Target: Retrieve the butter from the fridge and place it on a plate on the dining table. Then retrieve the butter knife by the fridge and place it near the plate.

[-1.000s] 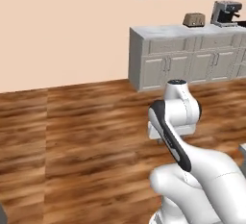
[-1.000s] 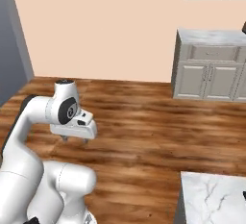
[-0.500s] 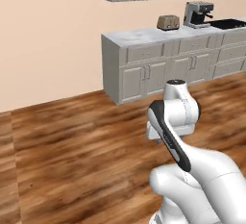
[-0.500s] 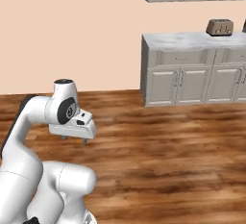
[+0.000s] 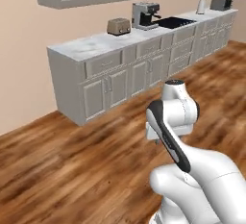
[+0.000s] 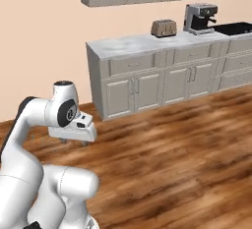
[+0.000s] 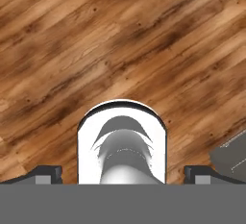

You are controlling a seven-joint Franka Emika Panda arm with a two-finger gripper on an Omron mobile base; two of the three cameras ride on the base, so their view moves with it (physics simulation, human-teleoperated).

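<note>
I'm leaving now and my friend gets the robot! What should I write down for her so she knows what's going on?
Gripper: fingers spread wide, holding nothing, pointing down at the wooden floor. The arm is tucked in close over the base.
Things: the cabinet counter is ahead, with a toaster and coffee machine on top. No butter, fridge, plate, dining table or butter knife can be seen right now.
Done: nothing that these pictures show.
Left: find the fridge, get the butter onto the plate on the dining table, then put the butter knife near the plate.
</note>
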